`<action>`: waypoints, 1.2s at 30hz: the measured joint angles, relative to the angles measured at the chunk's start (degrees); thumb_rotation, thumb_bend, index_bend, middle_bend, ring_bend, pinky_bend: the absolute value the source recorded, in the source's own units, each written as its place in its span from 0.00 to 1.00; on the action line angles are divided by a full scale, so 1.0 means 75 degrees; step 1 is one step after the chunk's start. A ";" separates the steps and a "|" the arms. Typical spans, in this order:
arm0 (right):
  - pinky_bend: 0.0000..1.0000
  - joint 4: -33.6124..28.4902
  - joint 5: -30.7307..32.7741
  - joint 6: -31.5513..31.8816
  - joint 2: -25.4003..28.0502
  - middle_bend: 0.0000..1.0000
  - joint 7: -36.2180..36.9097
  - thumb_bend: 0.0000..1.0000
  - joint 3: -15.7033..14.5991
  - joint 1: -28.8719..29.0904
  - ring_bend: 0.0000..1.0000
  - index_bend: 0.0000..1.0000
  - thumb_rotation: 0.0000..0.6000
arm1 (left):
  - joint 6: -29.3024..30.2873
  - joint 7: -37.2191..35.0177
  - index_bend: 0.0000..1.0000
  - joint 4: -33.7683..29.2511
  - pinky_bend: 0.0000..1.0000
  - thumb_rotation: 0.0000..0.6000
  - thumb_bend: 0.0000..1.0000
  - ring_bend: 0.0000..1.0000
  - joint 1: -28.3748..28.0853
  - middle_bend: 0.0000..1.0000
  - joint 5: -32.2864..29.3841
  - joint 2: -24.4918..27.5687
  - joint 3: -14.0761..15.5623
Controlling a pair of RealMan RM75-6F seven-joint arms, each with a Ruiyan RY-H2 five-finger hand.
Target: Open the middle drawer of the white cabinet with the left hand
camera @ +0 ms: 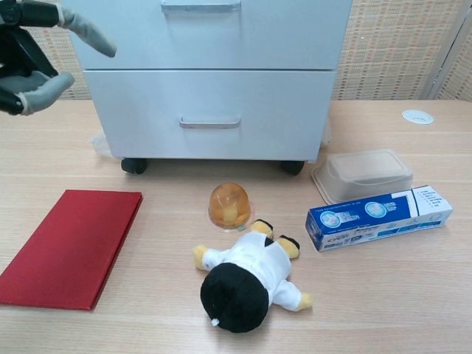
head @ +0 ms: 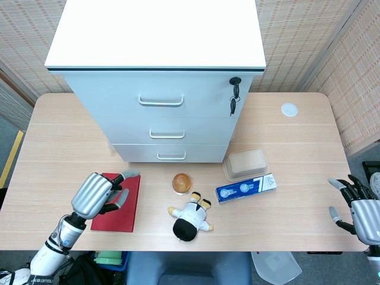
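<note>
The white cabinet stands at the back of the table with three drawers, all closed. The middle drawer's handle is a slim silver bar; in the chest view the same handle shows at the top edge. My left hand hovers over the red book, in front and to the left of the cabinet, holding nothing, and touches neither. In the chest view the left hand sits at the upper left with its fingers apart. My right hand hangs open past the table's right front corner.
A red book lies front left. An orange dome, a plush doll, a beige container and a blue box lie in front of the cabinet. Keys hang from the top drawer's lock.
</note>
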 measured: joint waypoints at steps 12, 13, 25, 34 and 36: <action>0.21 0.0148 0.0025 0.0067 -0.0038 0.22 0.0171 0.34 -0.0054 -0.0086 0.18 0.18 1.00 | -0.0508 0.0903 0.23 -0.0304 1.00 1.00 0.55 1.00 -0.0911 0.98 -0.1227 -0.0482 -0.0857; 0.21 0.0159 0.0026 0.0061 -0.0044 0.22 0.0184 0.34 -0.0057 -0.0086 0.18 0.18 1.00 | -0.0561 0.0964 0.23 -0.0311 1.00 1.00 0.55 1.00 -0.0983 0.98 -0.1313 -0.0507 -0.0904; 0.21 0.0276 0.0108 0.0081 -0.0073 0.22 0.0327 0.34 -0.0048 -0.0131 0.18 0.18 1.00 | -0.1152 0.1695 0.22 -0.0129 1.00 1.00 0.55 1.00 -0.1926 0.98 -0.2491 -0.0838 -0.1435; 0.21 0.0367 0.0194 0.0124 -0.0073 0.22 0.0433 0.34 -0.0055 -0.0219 0.18 0.18 1.00 | -0.1391 0.2152 0.22 0.0270 1.00 1.00 0.55 1.00 -0.2583 0.98 -0.3741 -0.1021 -0.1766; 0.21 0.0373 0.0202 0.0127 -0.0073 0.22 0.0437 0.34 -0.0055 -0.0229 0.18 0.18 1.00 | -0.1389 0.2169 0.22 0.0332 1.00 1.00 0.55 1.00 -0.2657 0.98 -0.3909 -0.1025 -0.1791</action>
